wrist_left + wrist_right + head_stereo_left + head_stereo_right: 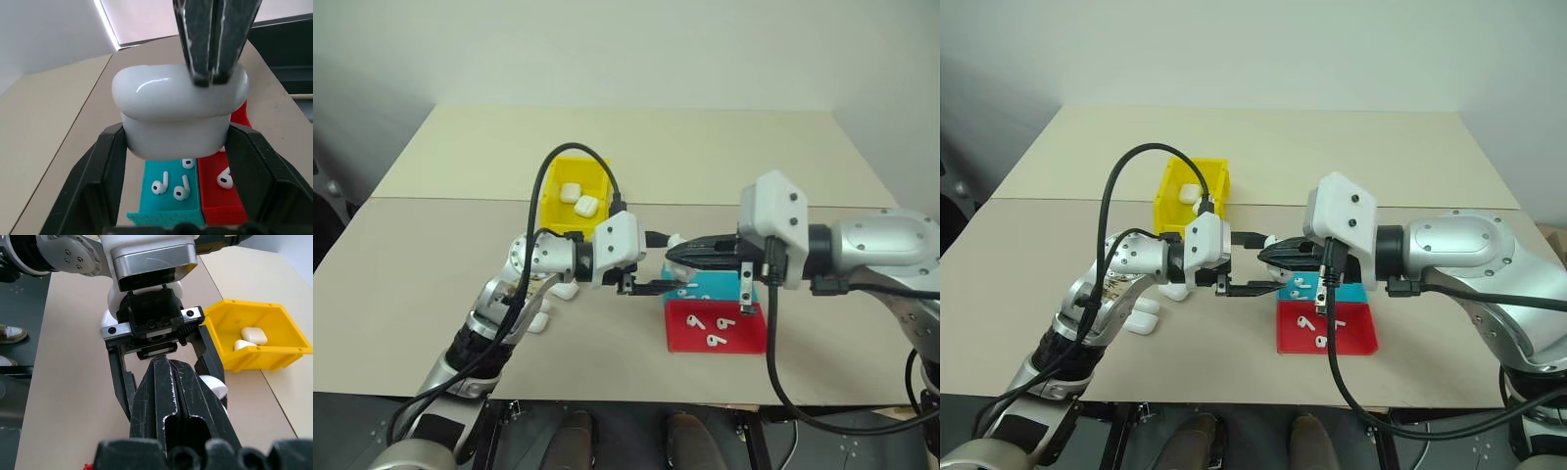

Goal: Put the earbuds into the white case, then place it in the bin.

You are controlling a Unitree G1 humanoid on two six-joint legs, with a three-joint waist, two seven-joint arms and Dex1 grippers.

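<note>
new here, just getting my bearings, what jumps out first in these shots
The two grippers meet above the table's middle: the left gripper holds a white case, and the shut right gripper touches its lid. Just below sit a teal tray and a red tray with loose earbuds. Behind them, the yellow bin already holds two cases.

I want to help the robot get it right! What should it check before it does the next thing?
1. Left claw holding the white case: ok, a finger on each side.
2. Right claw shut, its tip on the case lid: ok.
3. Case lid open for earbuds: ok, it looks open.
4. Earbuds ready to pick: ok, some lie in the teal tray, some in the red tray.
5. Yellow bin has room: ok, two cases inside, space left.
6. Earbuds already in the held case: cannot tell.
</note>
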